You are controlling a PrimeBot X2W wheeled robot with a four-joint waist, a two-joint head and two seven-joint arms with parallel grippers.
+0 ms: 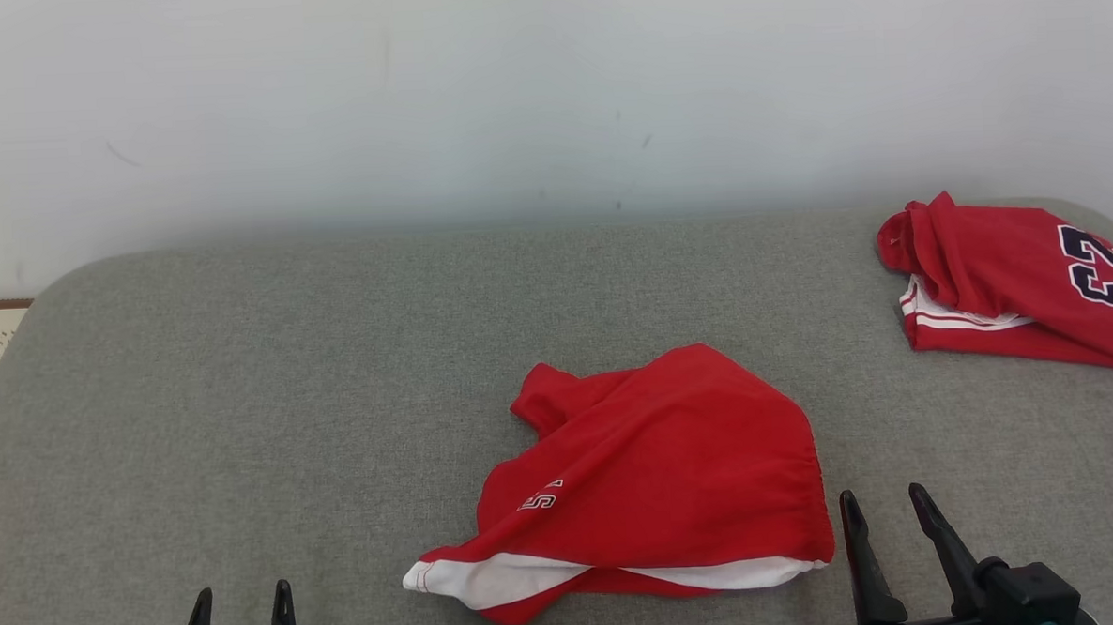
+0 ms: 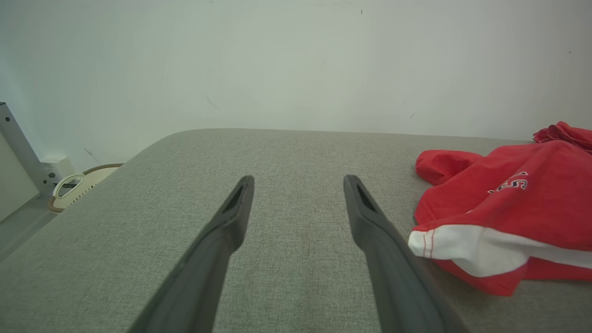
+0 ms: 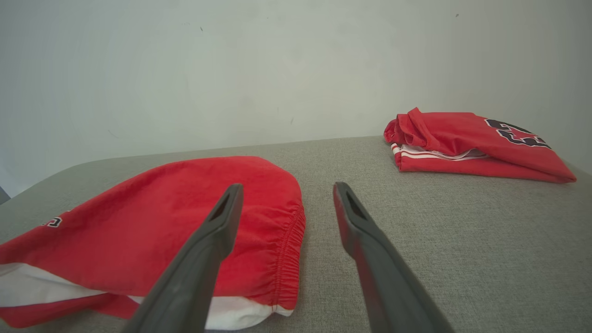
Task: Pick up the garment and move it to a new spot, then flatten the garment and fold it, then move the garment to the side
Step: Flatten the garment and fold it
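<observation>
You are looking down on a crumpled pair of red shorts [image 1: 657, 458] with white trim and an elastic waistband. They are lying near the front middle of the grey fabric-covered bench [image 1: 240, 383]. The white hem is facing the near edge, and small lettering is showing on the left part.

Your right end effector [image 1: 882, 495] is hovering just beside the gathered waistband on the right side of the shorts. Its two long dark fingers are spread wide and grasping nothing.

Your left end effector [image 1: 242, 594] is sitting over the near left of the bench, well apart from the shorts. It is likewise released and empty, with bare grey cloth showing between its fingers.

A folded red jersey [image 1: 1006, 283] with white stripes and a dark number is resting at the far right corner of the bench, well apart from the shorts. A plain pale wall [image 1: 509, 89] is rising behind the bench.
</observation>
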